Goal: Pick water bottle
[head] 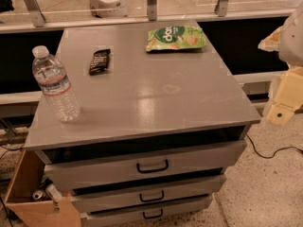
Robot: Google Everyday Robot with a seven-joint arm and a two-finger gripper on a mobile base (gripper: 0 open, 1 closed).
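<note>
The water bottle (pixel 54 85) is clear ribbed plastic with a white cap and a white label with red and blue bands. It stands upright near the left edge of the grey cabinet top (pixel 156 93), towards the front. My gripper (pixel 285 96) is a cream-coloured part at the right edge of the view. It hangs beside the cabinet's right side, off the top and far from the bottle. It holds nothing that I can see.
A small black wrapped bar (pixel 100 61) lies behind and to the right of the bottle. A green snack bag (pixel 175 38) lies at the back of the top. Three drawers (pixel 151 167) with black handles face front. A cardboard box (pixel 28 200) sits low left. A railing (pixel 151 13) runs behind.
</note>
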